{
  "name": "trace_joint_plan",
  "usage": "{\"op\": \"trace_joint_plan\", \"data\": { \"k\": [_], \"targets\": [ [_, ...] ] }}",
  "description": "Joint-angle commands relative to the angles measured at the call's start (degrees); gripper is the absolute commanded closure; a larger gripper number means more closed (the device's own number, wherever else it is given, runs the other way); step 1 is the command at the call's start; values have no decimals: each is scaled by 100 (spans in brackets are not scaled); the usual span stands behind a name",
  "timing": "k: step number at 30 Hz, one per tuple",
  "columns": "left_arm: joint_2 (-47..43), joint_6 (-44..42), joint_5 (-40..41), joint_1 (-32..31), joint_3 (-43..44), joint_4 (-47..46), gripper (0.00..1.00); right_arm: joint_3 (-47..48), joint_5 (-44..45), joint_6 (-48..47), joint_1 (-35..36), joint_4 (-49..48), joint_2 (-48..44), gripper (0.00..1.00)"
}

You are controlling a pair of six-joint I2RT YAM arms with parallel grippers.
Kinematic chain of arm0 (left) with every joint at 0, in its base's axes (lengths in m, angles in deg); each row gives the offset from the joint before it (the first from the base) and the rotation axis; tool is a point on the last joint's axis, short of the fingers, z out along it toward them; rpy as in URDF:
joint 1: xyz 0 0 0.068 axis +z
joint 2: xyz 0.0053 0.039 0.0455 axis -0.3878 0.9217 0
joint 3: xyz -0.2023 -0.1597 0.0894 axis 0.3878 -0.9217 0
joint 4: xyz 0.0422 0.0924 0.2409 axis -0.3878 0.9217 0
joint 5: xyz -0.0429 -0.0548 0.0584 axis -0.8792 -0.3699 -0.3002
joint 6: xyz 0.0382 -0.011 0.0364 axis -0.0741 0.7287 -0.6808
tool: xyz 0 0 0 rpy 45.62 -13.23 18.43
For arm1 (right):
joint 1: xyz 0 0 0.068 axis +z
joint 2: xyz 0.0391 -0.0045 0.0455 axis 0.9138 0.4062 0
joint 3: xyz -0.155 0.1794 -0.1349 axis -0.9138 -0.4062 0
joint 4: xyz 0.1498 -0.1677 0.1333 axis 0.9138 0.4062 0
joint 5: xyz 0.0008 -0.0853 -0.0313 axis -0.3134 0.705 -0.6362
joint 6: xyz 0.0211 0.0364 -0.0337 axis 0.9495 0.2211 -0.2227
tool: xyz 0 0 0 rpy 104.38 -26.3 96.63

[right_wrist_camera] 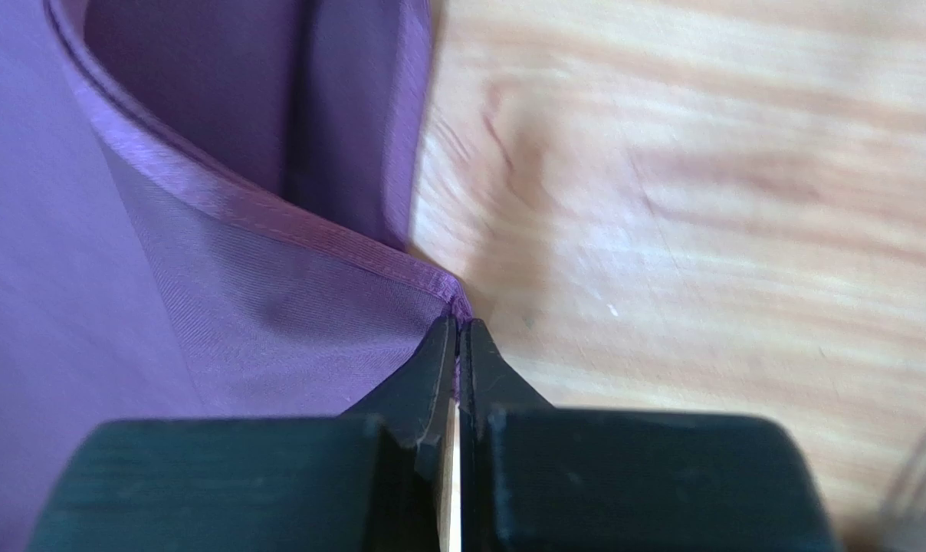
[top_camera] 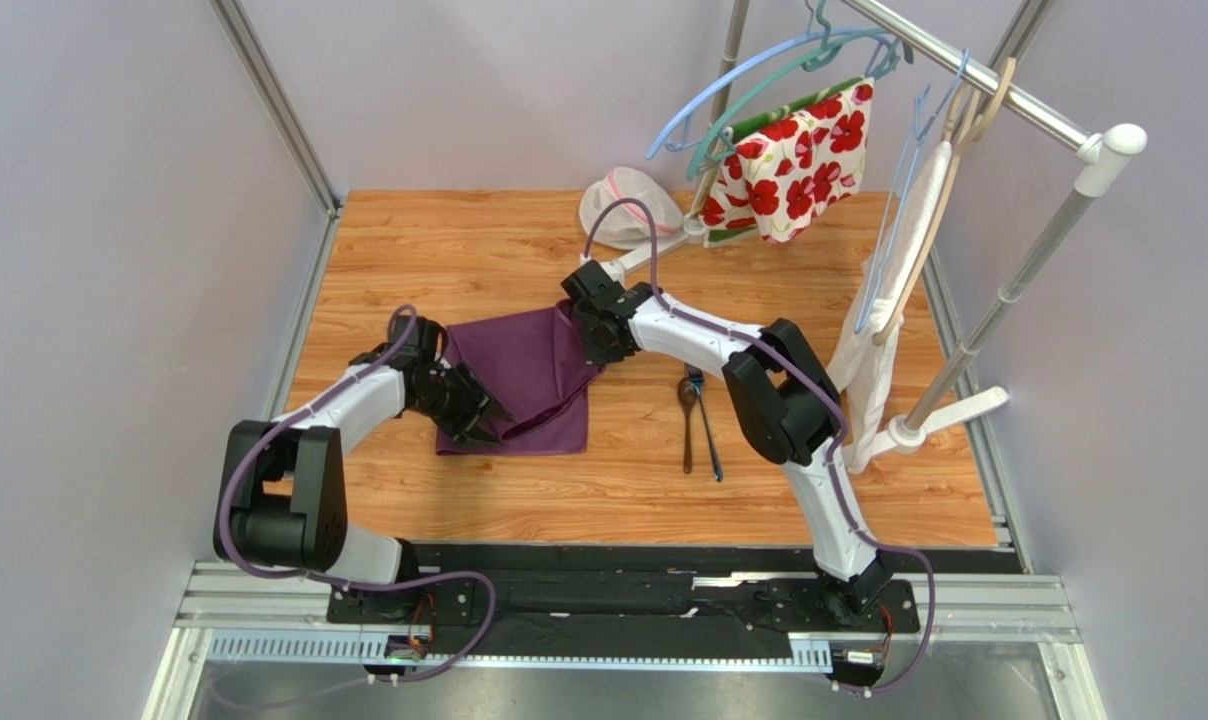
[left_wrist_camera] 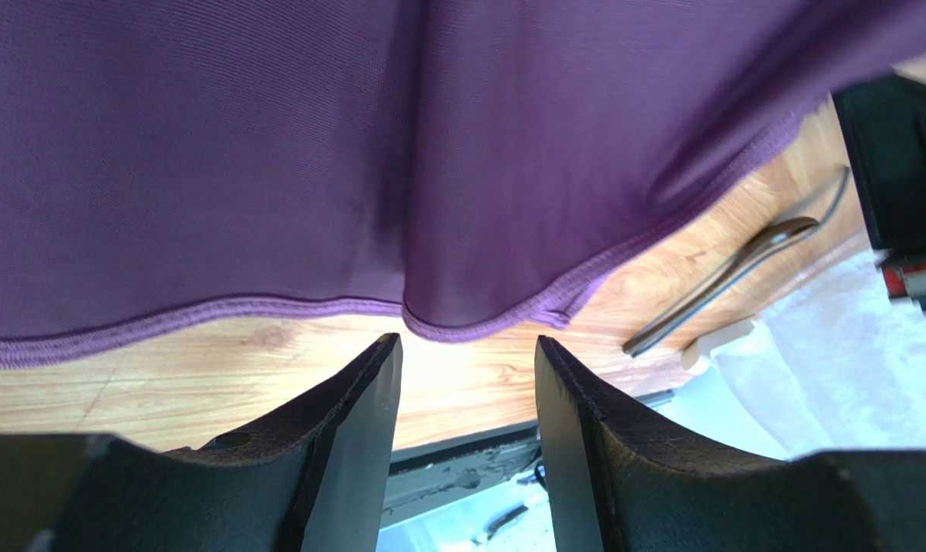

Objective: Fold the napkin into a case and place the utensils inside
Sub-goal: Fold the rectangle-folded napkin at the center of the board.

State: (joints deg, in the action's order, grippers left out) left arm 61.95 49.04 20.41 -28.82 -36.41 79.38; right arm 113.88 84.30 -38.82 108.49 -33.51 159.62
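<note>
Wooden tabletop carries everything. On its left side the left gripper sits low at the near left edge of the napkin, jaws half open with nothing between them. In the left wrist view the purple hem hangs just beyond the fingertips. The napkin, dark plum, lies mid-table between the two arms, partly flat on the wood, with its right side raised in a loose fold. At the middle of its right side the right gripper is pinched tight on the cloth, and the right wrist view shows the hem's corner drawn into the closed tips. Just right of the napkin and apart from it, the utensils lie side by side on bare wood, handles toward the near edge. Behind them are a white mesh pouch and a red-flowered cloth, and a clothes rack stands at the right.
</note>
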Motion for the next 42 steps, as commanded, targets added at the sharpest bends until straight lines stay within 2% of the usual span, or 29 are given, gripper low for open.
{"op": "trace_joint_plan", "data": {
  "k": [1,6,15,18,21,22,25,28,33,38,42],
  "targets": [
    [261,-132,32,-33,234,72,44,-566,35,128,17,600,-336,100],
    [323,-176,15,-33,235,63,44,-971,-219,278,-1,363,-855,100],
    [525,-167,182,-33,199,-112,46,-1103,-465,348,-1,248,-1023,100],
    [683,-220,155,-33,357,-121,54,-1103,-544,340,-9,239,-1075,100],
    [675,-351,225,-33,550,-51,71,-1095,-536,304,-9,204,-1163,100],
    [631,-396,347,-33,620,19,80,-1086,-544,287,-18,196,-1198,100],
    [377,-624,663,-24,1007,318,92,-990,-545,164,-36,178,-1304,100],
    [192,-1098,1024,11,1595,792,97,-831,-580,24,-36,239,-1383,100],
    [393,-1985,1052,169,2447,1530,100,-541,-948,23,34,424,-1462,100],
    [421,-2408,1183,327,2581,1874,100,-470,-1309,338,228,520,-1620,100],
    [315,-2558,1508,389,2441,1988,100,-882,-1450,813,447,284,-1752,100]
  ]
}}
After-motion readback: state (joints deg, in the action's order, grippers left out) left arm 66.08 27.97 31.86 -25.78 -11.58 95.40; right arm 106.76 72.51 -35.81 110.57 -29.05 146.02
